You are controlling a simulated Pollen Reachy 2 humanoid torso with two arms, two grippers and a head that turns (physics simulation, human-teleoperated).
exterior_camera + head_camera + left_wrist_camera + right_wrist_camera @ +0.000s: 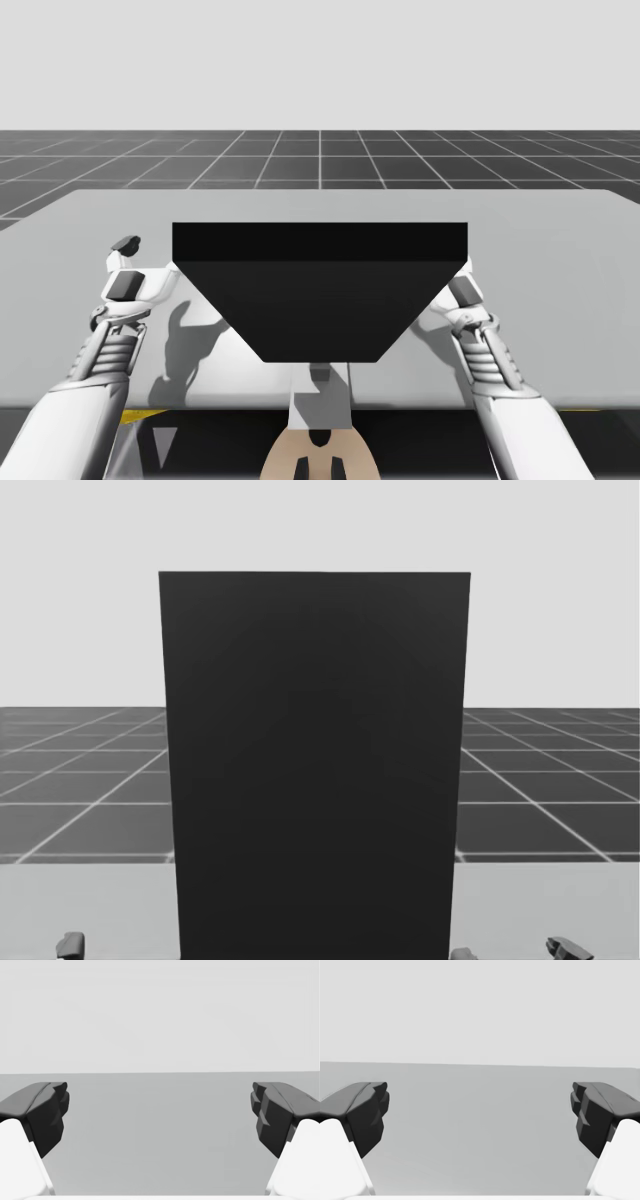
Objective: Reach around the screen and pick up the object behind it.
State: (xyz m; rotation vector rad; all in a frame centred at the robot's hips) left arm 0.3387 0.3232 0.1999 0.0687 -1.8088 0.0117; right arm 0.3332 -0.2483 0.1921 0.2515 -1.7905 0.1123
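Note:
A tall black screen (320, 290) stands upright in the middle of the grey table (560, 300); in the head view the screen (315, 770) blocks everything behind it. Whatever lies behind it is hidden. My left gripper (128, 262) hovers just left of the screen's left edge, and in the left wrist view the gripper (160, 1110) is open with bare table between its fingers. My right gripper (466, 278) sits at the screen's right edge, partly covered by it. It is open too (480, 1110), with nothing between its fingers (600, 1110).
The table's far edge (320, 192) runs behind the screen, with a dark gridded floor (320, 160) beyond it. Bare table surface lies to the left (90, 225) and right (540, 240) of the screen.

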